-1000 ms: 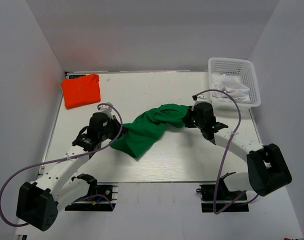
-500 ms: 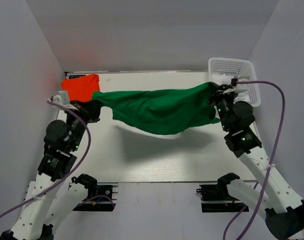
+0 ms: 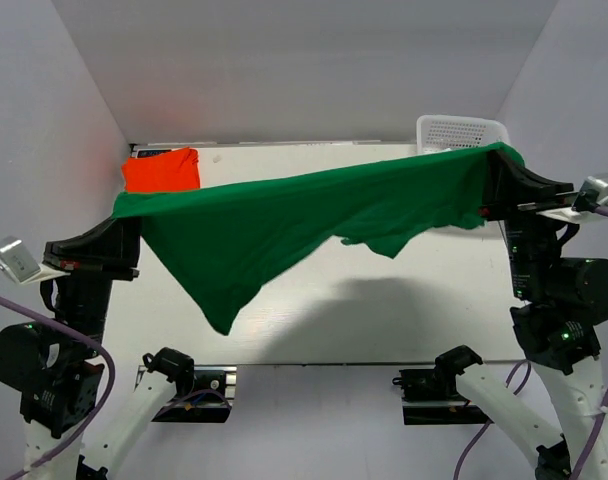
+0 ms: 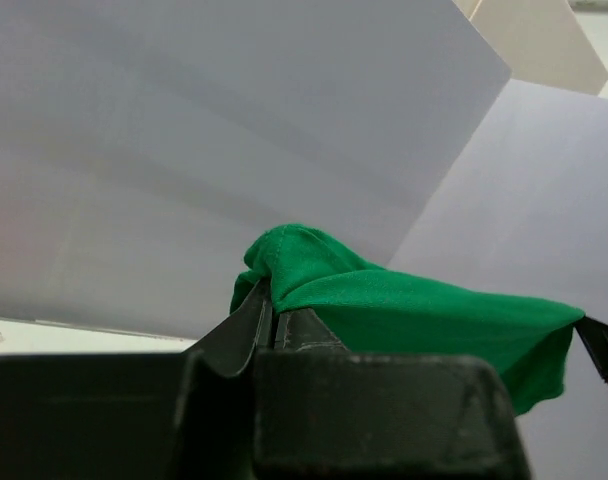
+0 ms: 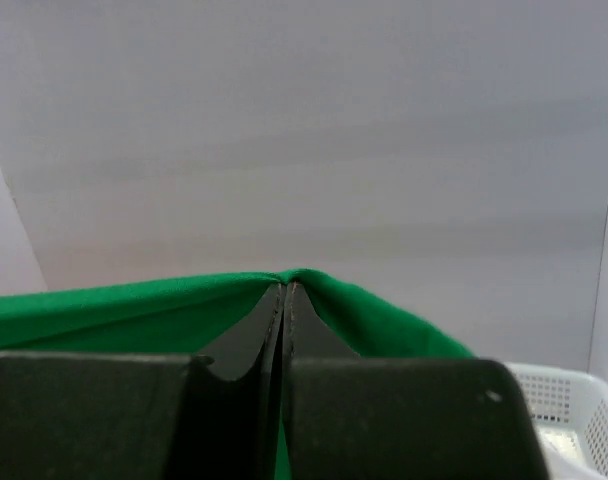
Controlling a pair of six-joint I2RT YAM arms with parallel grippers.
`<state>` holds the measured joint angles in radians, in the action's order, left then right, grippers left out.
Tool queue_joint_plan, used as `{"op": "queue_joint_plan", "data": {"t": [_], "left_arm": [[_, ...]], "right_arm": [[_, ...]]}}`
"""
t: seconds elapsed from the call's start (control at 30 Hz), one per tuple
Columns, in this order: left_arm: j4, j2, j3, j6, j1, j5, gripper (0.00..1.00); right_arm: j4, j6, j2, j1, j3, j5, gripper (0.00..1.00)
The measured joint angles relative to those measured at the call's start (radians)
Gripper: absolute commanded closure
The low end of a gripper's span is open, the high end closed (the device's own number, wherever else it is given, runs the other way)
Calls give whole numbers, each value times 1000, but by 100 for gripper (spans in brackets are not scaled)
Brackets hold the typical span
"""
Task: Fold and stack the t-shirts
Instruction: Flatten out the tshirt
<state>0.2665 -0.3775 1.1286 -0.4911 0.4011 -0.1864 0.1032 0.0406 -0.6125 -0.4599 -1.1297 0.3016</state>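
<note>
Left gripper [image 3: 132,232] and right gripper [image 3: 492,185] pinch the green t-shirt [image 3: 284,215] aloft; cloth hides most of the basket [image 3: 459,130]

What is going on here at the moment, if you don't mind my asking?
The two robot arms hold a green t-shirt stretched out in the air between them, above the table. The left gripper is shut on one end of it and the right gripper on the other; the cloth sags to a point nearer the left gripper. An orange-red t-shirt, apparently folded, lies at the table's far left corner. A white basket stands at the far right.
</note>
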Motion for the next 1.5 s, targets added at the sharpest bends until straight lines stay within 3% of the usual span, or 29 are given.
{"op": "queue_joint_plan", "data": {"t": [0.2, 0.37, 0.5, 0.6, 0.63, 0.67, 0.7, 0.77, 0.8, 0.93, 1.13, 1.33, 1.5], "left_arm": [[-5, -62, 21, 29, 0, -6, 100], [-23, -226, 14, 39, 0, -143, 100], [-50, -470, -11, 29, -5, -274, 100], [-33, -752, 4, -6, -20, -393, 100], [-27, -852, 7, -15, -31, -418, 92], [-18, -941, 12, -21, -44, -433, 52], [-1, -1043, 21, -23, -62, -438, 30], [56, -1235, 57, -47, -107, -437, 2], [114, -1332, 105, -66, -132, -435, 0], [230, -1567, 269, -106, -209, -423, 0], [231, -1430, 195, -109, -229, -335, 0], [195, -1109, 11, -127, -206, -208, 0], [94, -964, -211, -136, -201, 19, 0]], "right_arm": [[7, -47, -46, 1, -43, -25, 100], [98, -75, -198, 4, -26, 7, 100], [198, -72, -376, 14, 53, 39, 100], [232, -50, -570, 33, 82, 50, 100], [245, -37, -647, 42, 80, 43, 100], [253, -23, -721, 51, 76, 33, 100], [242, -12, -806, 63, 60, 18, 84], [204, 25, -973, 81, -19, -7, 39], [167, 32, -1056, 89, -77, -18, 10], [85, 53, -1229, 105, -206, -50, 10], [18, 97, -1191, 107, -193, -90, 10], [-40, 195, -1044, 106, -53, -113, 10], [-71, 282, -948, 106, 113, -114, 10]]}}
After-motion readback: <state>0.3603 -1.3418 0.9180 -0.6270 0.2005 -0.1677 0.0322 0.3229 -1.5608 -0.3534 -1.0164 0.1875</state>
